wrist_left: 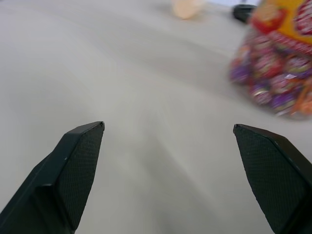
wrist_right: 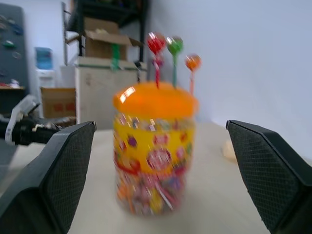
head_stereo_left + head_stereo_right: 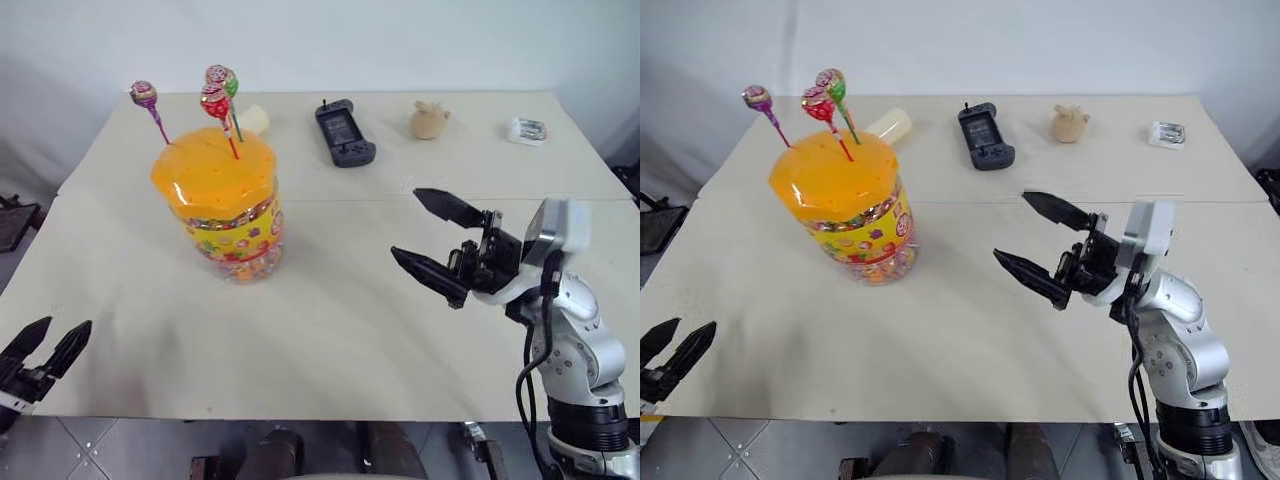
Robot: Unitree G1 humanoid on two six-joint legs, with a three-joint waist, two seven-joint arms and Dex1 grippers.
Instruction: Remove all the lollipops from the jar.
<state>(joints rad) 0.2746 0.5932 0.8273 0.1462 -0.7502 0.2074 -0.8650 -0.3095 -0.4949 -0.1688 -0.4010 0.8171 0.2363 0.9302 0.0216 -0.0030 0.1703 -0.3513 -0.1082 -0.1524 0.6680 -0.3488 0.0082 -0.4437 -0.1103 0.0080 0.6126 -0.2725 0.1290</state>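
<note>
Closest in, the left gripper [image 3: 48, 345] sits low at the near left edge of the table [image 3: 330, 330], fingers spread apart with nothing between them, just bare tabletop under it. In its wrist view the two black fingertips [image 1: 80, 161] frame plain beige surface, with the bottom of the jar off to one side.

A bit further in on the right side, the right gripper [image 3: 432, 235] hangs above the table with its jaws wide, pointing across toward the jar, also holding nothing. There's open tabletop between it and the jar, so nothing is blocking that line.

The jar [image 3: 228, 215] stands upright on the left half of the table, well apart from both grippers: clear tub full of wrapped candy, yellow label, big orange lid [image 3: 212, 170]. All four lollipops [image 3: 217, 100] are stuck in the lid by their sticks, the purple one [image 3: 143, 94] leaning out to the left and the red and green-pink ones close together.

Along the far edge: a pale cylinder-ish thing [image 3: 252, 119] right behind the jar, partly hidden by the sticks, then a black handheld game console [image 3: 344, 131], a small tan figurine [image 3: 428, 120], and a small clear packet [image 3: 526, 130] at the far right.
</note>
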